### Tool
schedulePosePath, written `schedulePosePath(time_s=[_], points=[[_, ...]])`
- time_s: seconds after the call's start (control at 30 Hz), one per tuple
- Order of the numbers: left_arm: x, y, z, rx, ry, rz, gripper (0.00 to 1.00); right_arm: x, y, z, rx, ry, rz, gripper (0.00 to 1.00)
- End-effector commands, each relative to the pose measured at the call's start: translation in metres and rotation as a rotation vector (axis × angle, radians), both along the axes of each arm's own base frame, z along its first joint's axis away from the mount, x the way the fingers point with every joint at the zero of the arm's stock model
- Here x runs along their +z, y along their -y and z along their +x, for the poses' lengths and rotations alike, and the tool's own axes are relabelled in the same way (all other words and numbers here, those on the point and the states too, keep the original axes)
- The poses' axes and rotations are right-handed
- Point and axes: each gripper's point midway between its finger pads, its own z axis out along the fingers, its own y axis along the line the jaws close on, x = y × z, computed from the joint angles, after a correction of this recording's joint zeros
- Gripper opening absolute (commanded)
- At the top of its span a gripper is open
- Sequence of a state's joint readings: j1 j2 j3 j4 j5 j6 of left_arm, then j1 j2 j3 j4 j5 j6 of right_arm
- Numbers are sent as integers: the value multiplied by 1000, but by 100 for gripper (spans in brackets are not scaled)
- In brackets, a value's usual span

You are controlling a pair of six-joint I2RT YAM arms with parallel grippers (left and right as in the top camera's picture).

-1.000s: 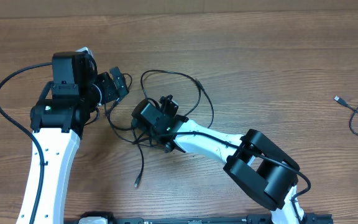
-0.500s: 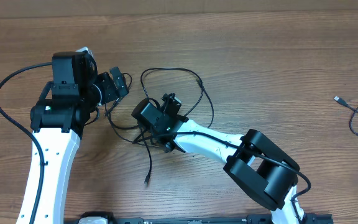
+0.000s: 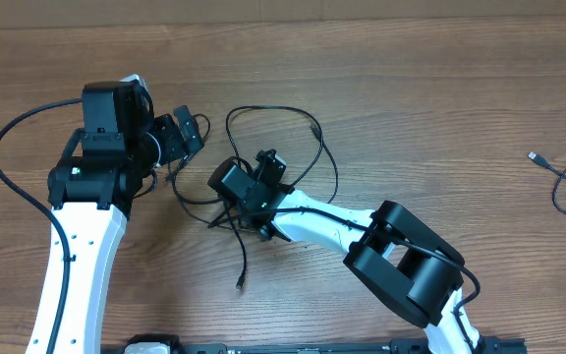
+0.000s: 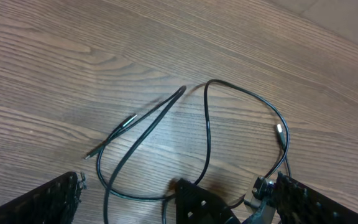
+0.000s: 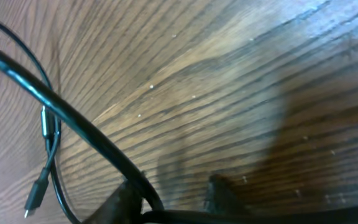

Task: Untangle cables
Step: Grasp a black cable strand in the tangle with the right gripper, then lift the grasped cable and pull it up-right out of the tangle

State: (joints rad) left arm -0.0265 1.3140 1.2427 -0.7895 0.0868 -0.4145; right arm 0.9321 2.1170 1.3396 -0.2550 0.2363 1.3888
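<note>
Several thin black cables (image 3: 324,149) lie in a loose tangle at the table's middle, with one tail ending in a plug (image 3: 241,285) toward the front. My right gripper (image 3: 226,205) is down in the tangle, closing on a cable; in the right wrist view a thick-looking cable (image 5: 73,115) runs into its narrow jaws (image 5: 174,190). My left gripper (image 3: 177,147) hovers open just left of the tangle. In the left wrist view its jaws (image 4: 173,205) are spread wide over the cable loops (image 4: 207,124), holding nothing.
Another black cable (image 3: 563,179) with a small plug lies apart at the far right edge. The left arm's thick fixed wire (image 3: 8,147) arcs out at the far left. The table is bare wood (image 3: 440,88) behind the tangle.
The front cable tail has swung right, its plug sliding along the table. The right arm's elbow has shifted slightly left. The left arm has not moved.
</note>
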Motion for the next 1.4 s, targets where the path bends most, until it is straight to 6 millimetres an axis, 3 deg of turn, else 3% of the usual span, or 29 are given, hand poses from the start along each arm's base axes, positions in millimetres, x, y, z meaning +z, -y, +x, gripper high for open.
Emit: schedulePosePath(time_s=[0.0, 0.07, 0.1, 0.43, 0.53, 0.7, 0.97, 1.1, 1.37], points=[[7, 2, 4, -21, 17, 4, 100, -12, 2, -2, 0, -10, -29, 24], [7, 2, 4, -21, 17, 4, 100, -13, 3, -2, 3, -9, -32, 8], [7, 2, 4, -21, 17, 4, 100, -13, 3, -2, 3, -9, -33, 5], [7, 2, 4, -21, 17, 4, 100, -17, 35, 14, -69, 0, -118, 4], [7, 2, 4, -21, 17, 4, 100, -9, 45, 25, -51, 19, -139, 4], [7, 2, 4, -21, 17, 4, 100, 21, 68, 35, -83, 26, -143, 4], [7, 2, 4, -21, 17, 4, 100, 93, 106, 62, -45, 141, -160, 4], [7, 2, 4, -21, 17, 4, 100, 110, 123, 72, -48, 186, -191, 4], [7, 2, 4, -21, 17, 4, 99, 155, 177, 88, -194, 263, -221, 4]])
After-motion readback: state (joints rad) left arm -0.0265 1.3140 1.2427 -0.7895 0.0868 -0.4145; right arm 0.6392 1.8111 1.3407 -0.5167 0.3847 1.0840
